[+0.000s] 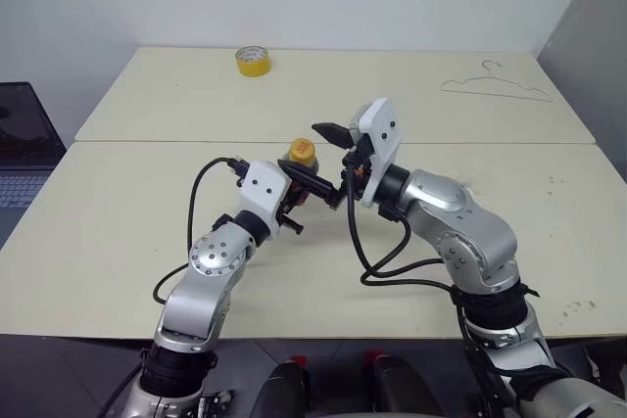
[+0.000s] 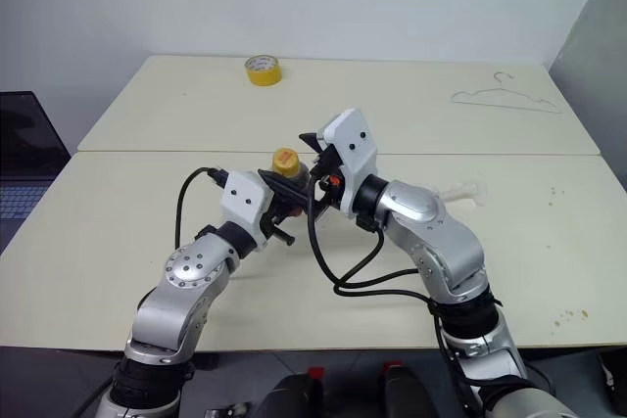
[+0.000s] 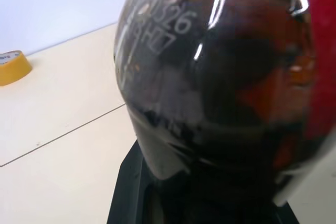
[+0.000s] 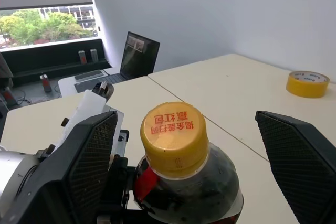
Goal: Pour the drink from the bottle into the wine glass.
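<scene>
Above the worktop [image 1: 118, 242], left pincer [image 1: 306, 183] clamps the bottle [image 4: 186, 182]; right pincer [image 4: 184, 145], fingers wide, straddles its cap [image 4: 174, 132]. Off-centre closing could skew the bottle and spill drink [image 3: 236, 77].

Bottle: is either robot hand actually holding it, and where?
The left gripper holds the bottle by its body. The right gripper is open around the cap, holding nothing.
</scene>
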Tool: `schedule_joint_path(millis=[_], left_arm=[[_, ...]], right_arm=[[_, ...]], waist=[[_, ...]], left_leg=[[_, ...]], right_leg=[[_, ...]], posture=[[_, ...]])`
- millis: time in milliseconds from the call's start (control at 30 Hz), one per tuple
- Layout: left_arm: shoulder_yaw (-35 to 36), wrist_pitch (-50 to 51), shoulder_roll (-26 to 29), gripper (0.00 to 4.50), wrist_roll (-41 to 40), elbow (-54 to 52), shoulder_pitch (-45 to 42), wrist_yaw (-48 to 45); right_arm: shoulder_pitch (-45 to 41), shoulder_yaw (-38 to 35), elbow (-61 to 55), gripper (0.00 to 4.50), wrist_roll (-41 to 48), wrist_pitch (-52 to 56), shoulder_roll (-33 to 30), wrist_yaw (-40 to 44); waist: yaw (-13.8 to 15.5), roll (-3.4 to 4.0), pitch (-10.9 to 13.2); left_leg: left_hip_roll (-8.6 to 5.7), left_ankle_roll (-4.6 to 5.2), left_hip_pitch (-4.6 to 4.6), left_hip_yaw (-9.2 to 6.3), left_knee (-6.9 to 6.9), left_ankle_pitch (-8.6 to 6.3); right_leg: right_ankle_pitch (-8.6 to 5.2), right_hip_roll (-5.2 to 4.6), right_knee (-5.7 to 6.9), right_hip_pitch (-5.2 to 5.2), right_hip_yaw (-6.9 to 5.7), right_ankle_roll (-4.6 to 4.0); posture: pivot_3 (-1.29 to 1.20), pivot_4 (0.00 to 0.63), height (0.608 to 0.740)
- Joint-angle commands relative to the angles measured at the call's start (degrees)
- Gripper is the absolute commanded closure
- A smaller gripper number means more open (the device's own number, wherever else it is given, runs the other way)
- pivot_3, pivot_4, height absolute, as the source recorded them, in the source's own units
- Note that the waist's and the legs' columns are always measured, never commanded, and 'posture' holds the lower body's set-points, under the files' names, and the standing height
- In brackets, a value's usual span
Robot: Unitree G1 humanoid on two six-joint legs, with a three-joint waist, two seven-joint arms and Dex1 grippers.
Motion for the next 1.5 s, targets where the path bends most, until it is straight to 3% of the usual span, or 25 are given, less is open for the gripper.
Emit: schedule_joint_path(millis=[33,433,567,900,1167,1267,1433,1500], left_arm=[[0.8,-1.5,-0.5,3.88,1.1,-1.5,-1.1,0.9],[1.9,-1.2,-0.7,3.88,1.8,-0.6,-1.0,1.5],[1.9,-1.3,-0.9,3.88,1.9,-0.3,-1.3,1.6],[1.9,-1.8,-1.2,3.88,2.1,0.3,-2.1,1.6],[2.1,-2.1,-1.2,3.88,2.1,0.5,-2.1,1.5],[2.3,-2.2,-1.1,3.88,2.2,0.7,-2.0,1.5],[2.3,-2.5,-1.1,3.88,2.5,0.8,-2.1,1.5],[2.3,-2.6,-1.1,3.88,2.6,0.8,-2.1,1.5]], right_arm=[[-1.5,-0.8,-0.7,0.00,-0.1,-1.7,1.0,-0.6],[-1.2,-1.7,-1.7,0.00,1.1,-1.9,0.5,-0.1],[-0.9,-0.9,-1.8,0.95,0.6,-1.9,-0.4,0.4],[-1.2,1.5,-1.4,4.49,-1.9,-2.9,-1.2,0.9],[-0.7,0.3,-1.9,4.50,-0.9,-4.0,-0.8,1.1],[-0.6,-0.6,-2.1,3.90,0.1,-3.5,-1.0,1.5],[-0.8,0.5,-2.1,2.21,0.0,-1.5,-2.2,2.6],[-0.7,1.0,-2.0,2.16,-0.3,-1.1,-2.4,2.7]], waist=[[0.0,0.00,0.0],[0.0,0.00,0.0],[0.0,0.00,0.0],[0.0,0.00,0.0],[0.0,0.00,0.0],[0.0,0.00,0.0],[0.0,0.00,0.0],[0.0,0.00,0.0]], left_leg=[[0.00,0.00,0.00,-0.01,0.00,0.00],[0.01,0.00,0.00,-0.02,0.00,0.00],[0.01,0.00,0.00,-0.01,0.00,0.00],[0.01,0.00,0.00,-0.01,0.00,0.00],[0.01,0.00,0.00,-0.02,0.00,0.00],[0.01,-0.01,0.00,-0.02,0.00,0.00],[0.01,0.00,0.00,-0.01,0.00,0.00],[0.01,0.00,0.00,-0.02,0.00,0.00]], right_leg=[[0.00,0.00,0.00,0.00,-0.01,0.00],[0.00,0.00,0.01,0.00,-0.02,0.00],[0.00,0.00,0.01,0.00,-0.02,0.00],[0.00,0.00,0.00,0.00,-0.02,0.00],[0.00,0.00,0.00,0.00,-0.02,0.00],[0.00,0.00,0.01,0.00,-0.02,0.00],[0.00,0.00,0.00,0.00,-0.02,0.00],[0.00,0.00,0.00,0.00,-0.02,0.00]], posture=[[0.00,0.150,0.740],[0.00,0.150,0.740],[0.00,0.150,0.740],[0.00,0.150,0.740],[0.00,0.150,0.740],[0.00,0.150,0.740],[0.00,0.150,0.740],[0.00,0.150,0.740]])
